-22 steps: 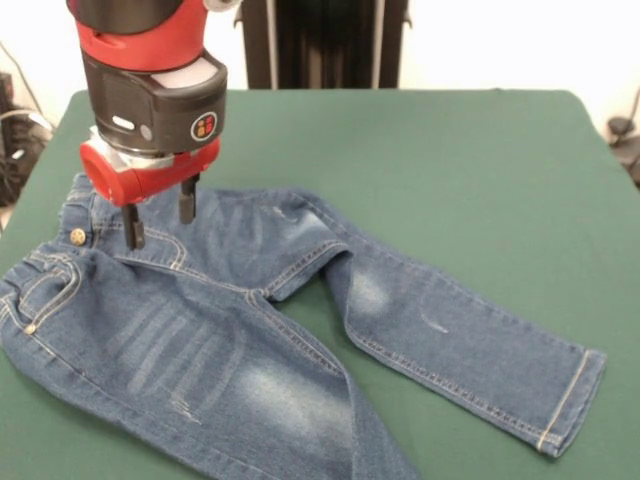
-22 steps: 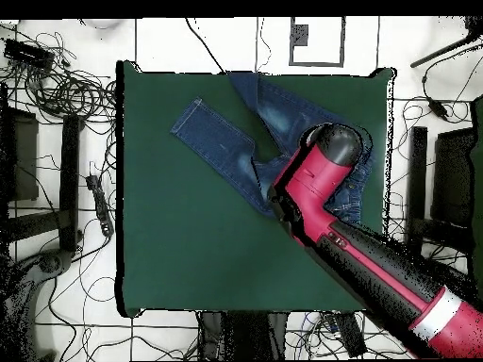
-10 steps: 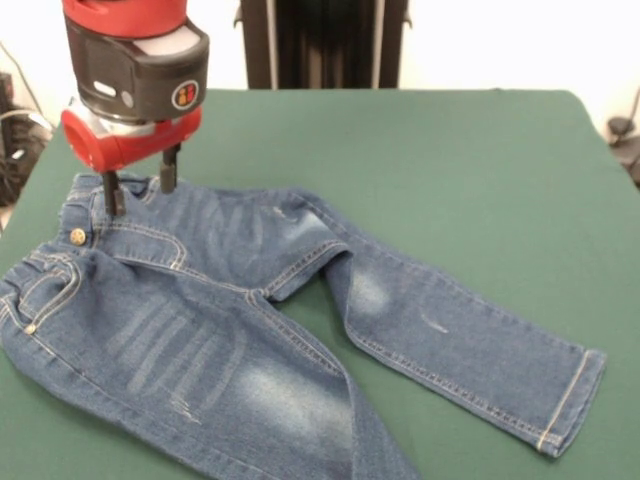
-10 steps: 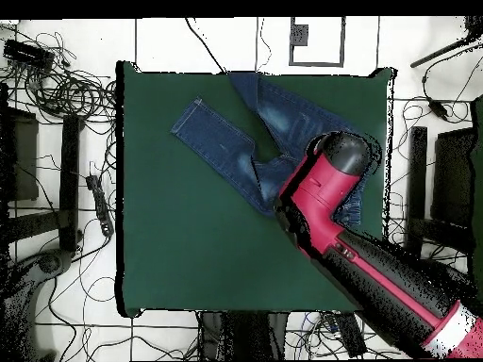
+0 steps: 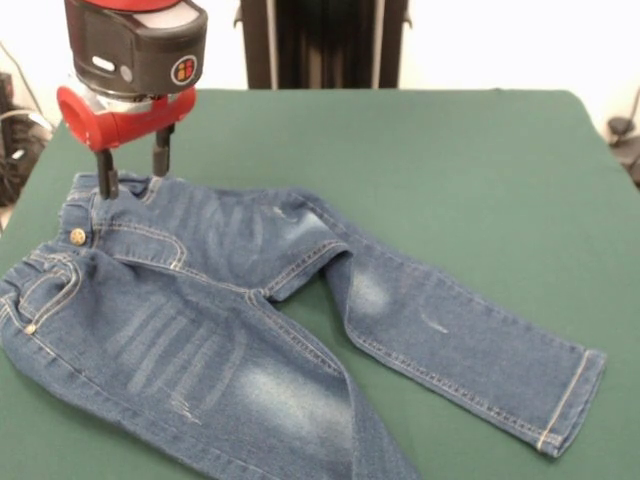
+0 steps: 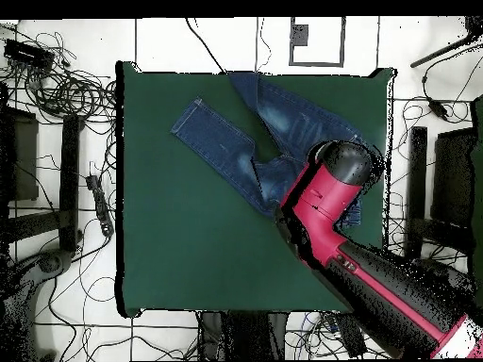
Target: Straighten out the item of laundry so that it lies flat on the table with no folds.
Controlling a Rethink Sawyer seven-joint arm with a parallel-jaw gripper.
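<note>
Gripper [image 5: 131, 170] is hanging over the far waistband edge of the jeans [image 5: 250, 330], 2 fingers [image 5: 105, 180] spread apart with nothing between them. Tips are hovering well above the waistband's back edge, not touching it, and the overhead view is hiding them under the arm [image 6: 325, 203].

Jeans are lying on the table [image 5: 450, 170], spreading out below and to the side of the fingers, toward the near edge. The brass button [image 5: 77, 236] is sitting just below the fingers. 1 leg is running out flat away from the fingers to its cuff [image 5: 570, 400]. The other leg is running off the bottom of the front view. The crotch area is looking bunched, with 1 fold overlapping.

Step judged: positioning for a grab at the waistband. Next move likely calls for lowering, closing on the denim edge, then pulling away from the legs to take out the fold.
</note>
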